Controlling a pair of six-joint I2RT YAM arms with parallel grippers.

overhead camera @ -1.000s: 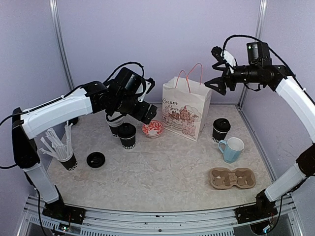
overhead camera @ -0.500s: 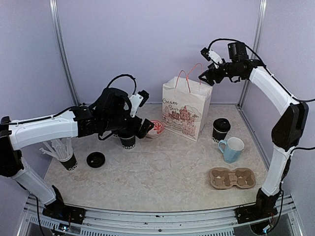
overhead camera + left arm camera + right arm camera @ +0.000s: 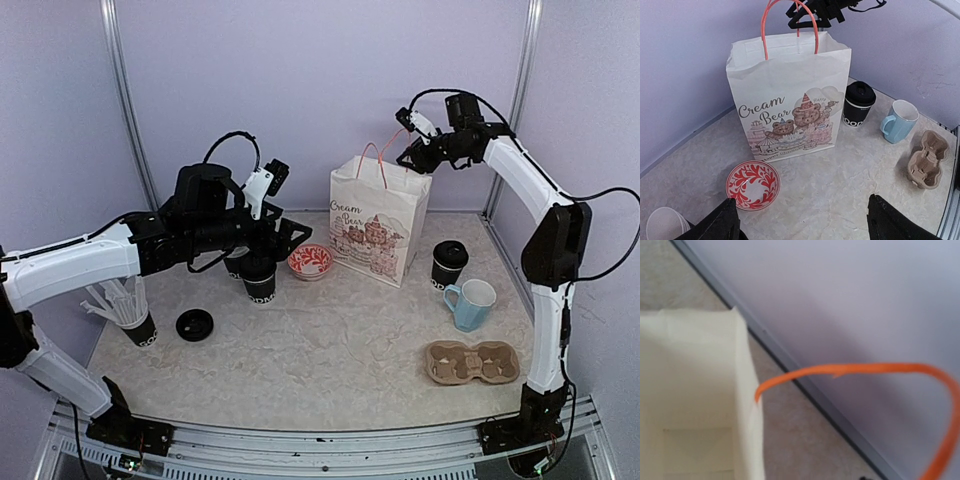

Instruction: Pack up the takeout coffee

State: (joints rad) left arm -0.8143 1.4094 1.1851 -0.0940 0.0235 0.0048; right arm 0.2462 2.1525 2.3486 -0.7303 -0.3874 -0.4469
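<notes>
One takeout coffee cup [image 3: 449, 263] [image 3: 858, 104] with its black lid stands right of the paper bag [image 3: 378, 222] [image 3: 790, 95]. Another black cup [image 3: 261, 287] stands left of the red bowl, partly under my left gripper [image 3: 283, 243] [image 3: 805, 220], which hovers open and empty above it, facing the bag. An open cup with a white inside [image 3: 664, 224] shows at the left wrist view's bottom left. My right gripper [image 3: 411, 150] [image 3: 812, 10] is at the top of the bag's orange handle [image 3: 850, 371]; its fingers are out of the right wrist view, which looks down into the bag.
A red patterned bowl [image 3: 309, 261] [image 3: 752, 184] lies left of the bag. A light-blue mug [image 3: 472, 304] and a cardboard cup carrier [image 3: 473, 362] sit at the right. A loose black lid [image 3: 194, 324] and a cup of white straws [image 3: 128, 305] are at the left.
My right gripper has swung left and down to the bag's handle. The left arm has drawn back to the left, its gripper still over the cup by the bowl.
</notes>
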